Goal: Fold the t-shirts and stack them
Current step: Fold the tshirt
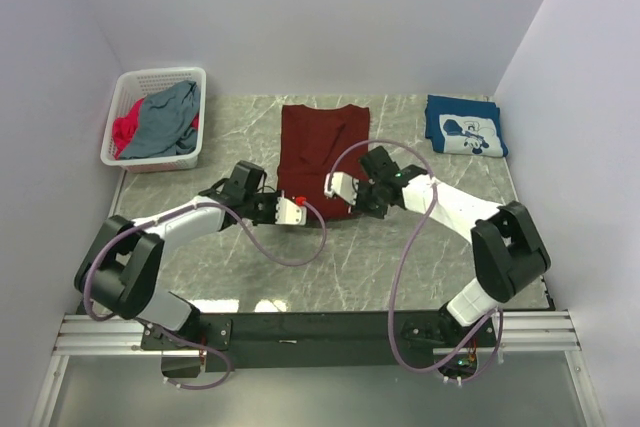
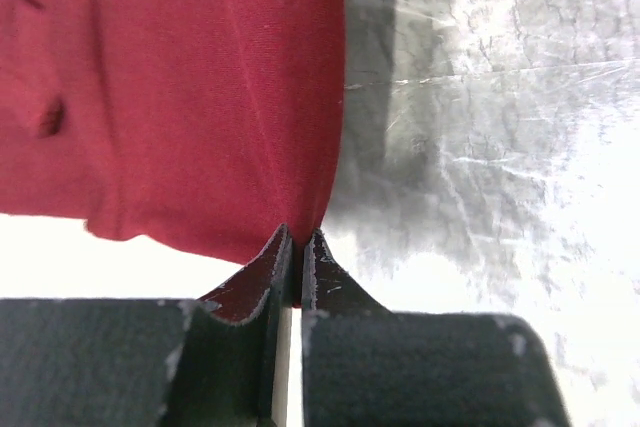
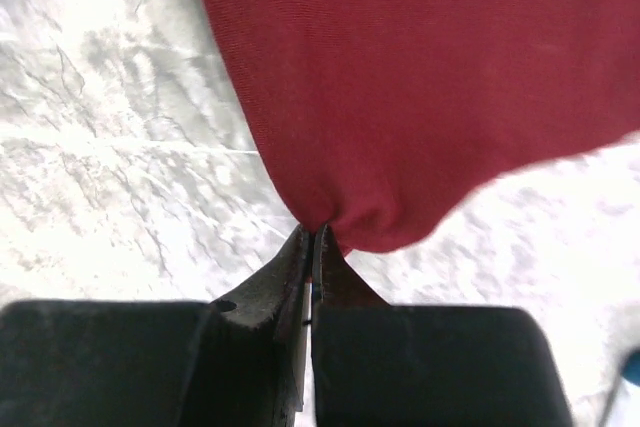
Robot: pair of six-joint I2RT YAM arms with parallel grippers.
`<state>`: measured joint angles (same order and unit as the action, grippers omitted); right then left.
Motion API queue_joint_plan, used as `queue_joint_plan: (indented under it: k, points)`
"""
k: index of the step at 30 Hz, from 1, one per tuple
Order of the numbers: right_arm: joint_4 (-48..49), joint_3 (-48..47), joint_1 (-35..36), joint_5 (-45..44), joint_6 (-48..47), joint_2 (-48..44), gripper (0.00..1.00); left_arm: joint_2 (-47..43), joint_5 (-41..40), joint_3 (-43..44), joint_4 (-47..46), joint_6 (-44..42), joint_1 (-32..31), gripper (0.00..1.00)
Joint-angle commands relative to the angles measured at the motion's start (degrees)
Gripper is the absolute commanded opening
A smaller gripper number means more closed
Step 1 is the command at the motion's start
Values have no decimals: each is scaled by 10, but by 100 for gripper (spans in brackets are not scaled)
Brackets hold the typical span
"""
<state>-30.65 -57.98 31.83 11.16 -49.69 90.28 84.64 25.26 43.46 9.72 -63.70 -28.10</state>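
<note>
Nearest to me, both arms rise from the rail at the front edge of the marble-patterned table (image 1: 350,257), elbows thrown out to either side and forearms angling inward and low, so the two wrists almost meet in the middle. The left gripper (image 1: 288,204) sits at the near left corner of the maroon t-shirt (image 1: 320,147) and the right gripper (image 1: 339,188) at its near right corner. From above I cannot tell how the jaws stand, but the wrist cameras settle it. In the left wrist view, the left gripper (image 2: 298,239) has its jaws pressed together on the very corner of the maroon t-shirt (image 2: 200,97), the cloth's side edge running straight away with bare table beside it. In the right wrist view, the right gripper (image 3: 310,233) is likewise pinched on a small gathered bulge of the maroon t-shirt (image 3: 420,77). Beyond the wrists the shirt lies flat in the middle of the table as a long narrow panel. Farther back on the right lies a folded navy t-shirt (image 1: 465,127) with a white print. At the far left stands a white lattice basket (image 1: 150,161) holding a grey-blue shirt (image 1: 165,122) and a bright-pink shirt (image 1: 124,133).
</note>
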Motion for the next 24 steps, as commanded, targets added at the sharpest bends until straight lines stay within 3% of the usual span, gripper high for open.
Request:
queue_joint_plan:
  k: [1, 10, 18, 22, 24]
  points:
    - [-48, -52, -19, 18, 21, -43, 0, -39, 27, 39, 62, 16, 8, 1]
    - [-103, -14, -15, 25, 43, -123, 0, -96, 14, 43, 201, -25, -28, 1]
    - [-191, 85, 69, 62, 111, -261, 0, -189, 44, 48, 406, 12, -118, 1]
    - [-229, 60, 63, 72, 112, -267, 0, -185, 54, 77, 456, 38, -118, 1]
    - [-246, 23, 33, 83, 80, -246, 0, -167, 49, 110, 443, 34, -88, 1]
